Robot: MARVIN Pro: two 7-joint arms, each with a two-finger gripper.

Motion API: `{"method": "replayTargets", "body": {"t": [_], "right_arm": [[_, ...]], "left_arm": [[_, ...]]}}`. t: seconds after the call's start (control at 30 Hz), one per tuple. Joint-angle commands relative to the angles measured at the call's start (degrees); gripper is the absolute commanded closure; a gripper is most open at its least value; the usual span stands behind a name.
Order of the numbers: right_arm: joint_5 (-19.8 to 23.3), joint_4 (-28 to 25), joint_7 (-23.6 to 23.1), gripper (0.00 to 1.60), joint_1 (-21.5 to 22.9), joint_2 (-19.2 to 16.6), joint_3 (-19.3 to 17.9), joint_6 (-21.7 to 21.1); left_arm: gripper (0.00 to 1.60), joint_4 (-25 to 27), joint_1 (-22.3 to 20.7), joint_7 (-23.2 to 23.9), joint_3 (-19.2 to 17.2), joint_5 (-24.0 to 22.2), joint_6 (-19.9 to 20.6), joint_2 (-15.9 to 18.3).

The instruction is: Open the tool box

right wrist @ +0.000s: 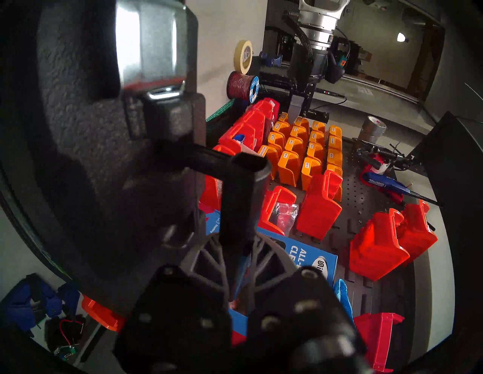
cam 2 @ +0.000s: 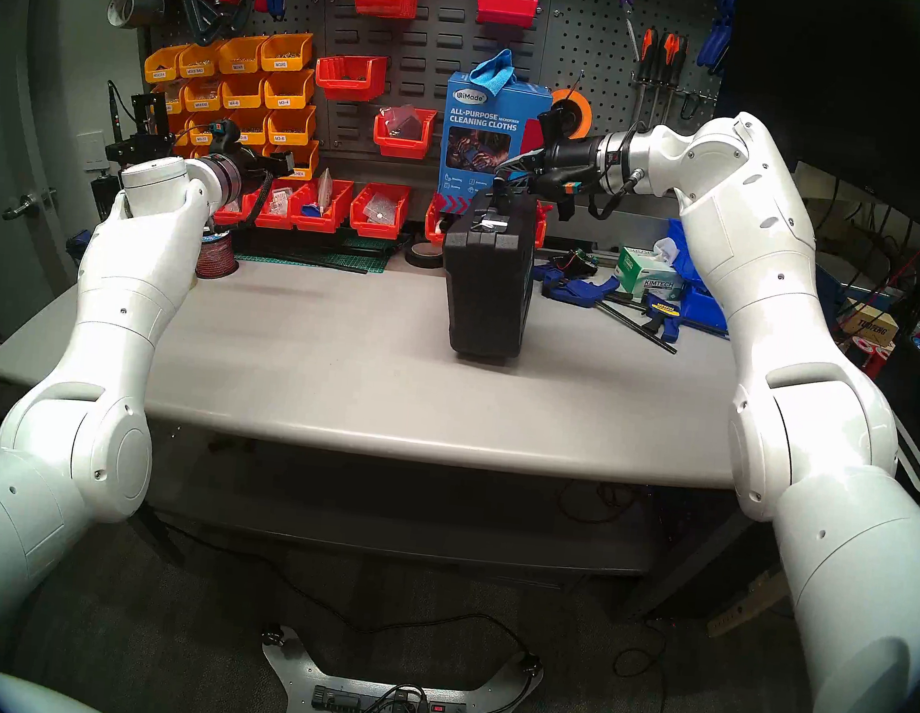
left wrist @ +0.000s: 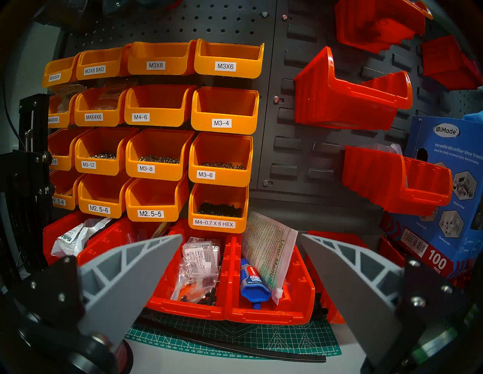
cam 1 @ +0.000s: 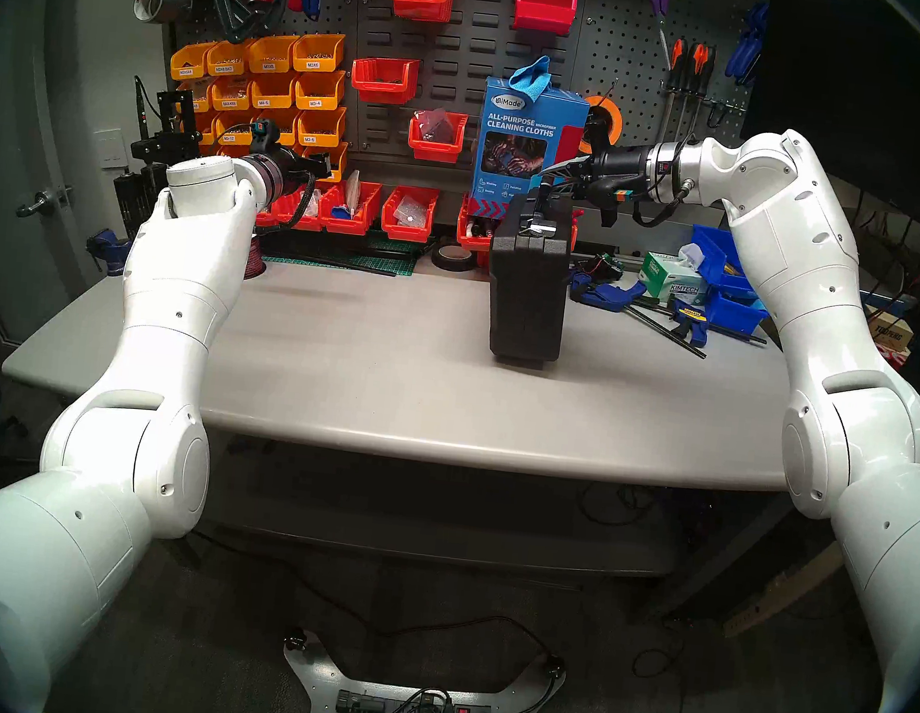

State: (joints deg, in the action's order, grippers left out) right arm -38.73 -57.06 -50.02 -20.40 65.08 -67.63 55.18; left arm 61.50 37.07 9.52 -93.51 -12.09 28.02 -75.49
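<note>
The black tool box (cam 1: 528, 292) stands upright on the grey table (cam 1: 360, 383), right of centre, handle up and closed. A silver latch (cam 1: 540, 229) shows on its top edge. My right gripper (cam 1: 547, 187) reaches in from the right and is shut on the black handle (right wrist: 237, 198). In the right wrist view the fingers (right wrist: 209, 256) close round the handle bar, with a latch (right wrist: 151, 47) beside it. My left gripper (cam 1: 325, 163) is open and empty at the back left, far from the box. In the left wrist view it (left wrist: 241, 236) faces the orange bins (left wrist: 156, 154).
A blue cleaning-cloths box (cam 1: 523, 140) stands right behind the tool box. Red bins (cam 1: 410, 214) line the table's back. Blue clamps (cam 1: 615, 295), a Kimtech box (cam 1: 672, 278) and blue bins lie at the right. A tape roll (cam 1: 453, 257), green cutting mat (cam 1: 344, 258) and wire spool (cam 2: 217, 260) sit at the back.
</note>
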Motion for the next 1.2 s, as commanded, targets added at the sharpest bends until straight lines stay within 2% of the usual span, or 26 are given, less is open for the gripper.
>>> {"method": "replayTargets", "body": {"t": [0.0,0.33,0.47,0.53,0.57,0.6,0.63,0.83,1.17], "right_arm": [[5.56,-4.02,-3.48,1.6,2.63,-4.98,0.82,-0.18],[10.44,-6.16,-3.53,1.6,1.63,-11.24,1.43,-0.18],[13.21,-6.51,-4.15,1.6,0.02,-13.87,1.41,-0.18],[15.54,-7.25,-3.92,1.6,-0.89,-16.11,2.74,-0.18],[16.01,-6.67,-4.64,1.6,-1.48,-15.38,1.52,-0.18],[17.68,-7.46,-4.19,1.6,-1.84,-17.06,3.05,-0.18],[18.24,-7.2,-4.72,1.6,-2.35,-16.72,2.47,-0.18],[25.79,-8.19,-5.75,1.6,-2.95,-19.29,6.43,-0.18],[31.88,-8.14,-4.7,1.6,0.26,-20.77,12.36,-0.18]], "left_arm": [[0.0,0.68,-1.13,0.0,0.06,-0.03,-0.14,-0.1],[0.0,0.68,-1.12,0.01,0.06,-0.03,-0.15,-0.1],[0.0,0.68,-1.13,0.01,0.06,-0.03,-0.15,-0.1],[0.0,0.68,-1.13,0.0,0.06,-0.03,-0.14,-0.1],[0.0,0.68,-1.14,0.0,0.06,-0.03,-0.14,-0.1],[0.0,0.68,-1.14,0.0,0.06,-0.03,-0.13,-0.1],[0.0,0.69,-1.15,-0.01,0.06,-0.03,-0.13,-0.11],[0.0,0.69,-1.17,-0.03,0.07,-0.02,-0.1,-0.11],[0.0,0.69,-1.17,-0.02,0.06,-0.02,-0.11,-0.11]]}}
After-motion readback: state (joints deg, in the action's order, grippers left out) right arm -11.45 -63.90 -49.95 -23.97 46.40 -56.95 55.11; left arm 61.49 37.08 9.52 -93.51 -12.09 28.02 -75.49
